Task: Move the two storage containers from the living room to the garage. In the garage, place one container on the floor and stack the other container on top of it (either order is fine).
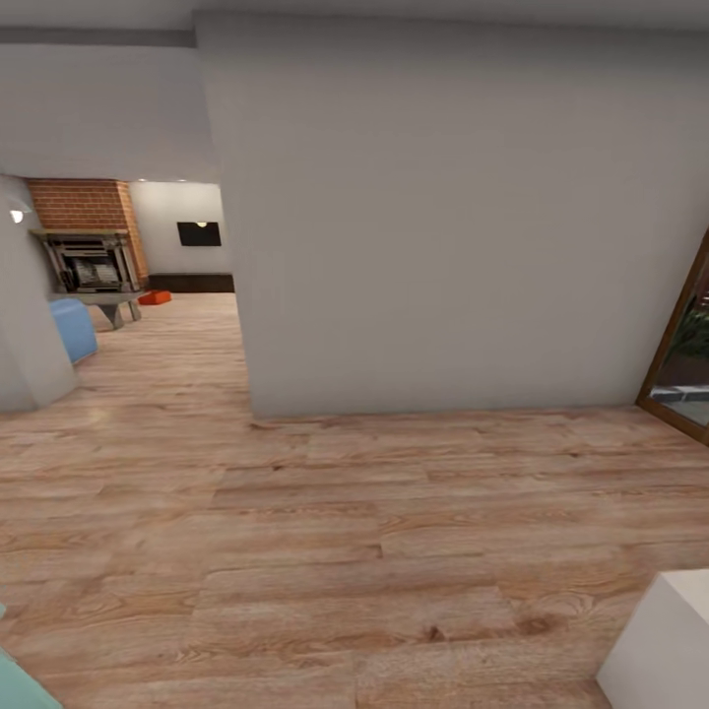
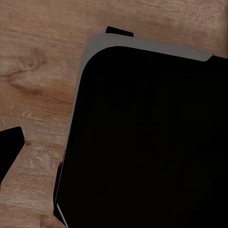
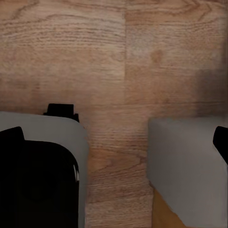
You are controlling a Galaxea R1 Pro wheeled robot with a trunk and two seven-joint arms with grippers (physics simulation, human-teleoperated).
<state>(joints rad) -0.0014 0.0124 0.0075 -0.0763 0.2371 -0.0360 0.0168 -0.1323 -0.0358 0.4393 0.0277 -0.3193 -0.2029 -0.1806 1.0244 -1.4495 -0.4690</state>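
Far ahead of me, well away from both my grippers, one low orange-red rectangular storage container (image 1: 155,296) sits on the light wood-plank floor (image 1: 295,551) beside the brick fireplace (image 1: 87,236) (too small to see inside it). A broad pale wall (image 1: 443,217) stands between. My jaws are apart.

Light wood-plank flooring (image 1: 295,512), pale grey wall (image 1: 443,217), red brick fireplace (image 1: 84,222), blue sofa (image 1: 74,330), one orange-red container (image 1: 155,296).
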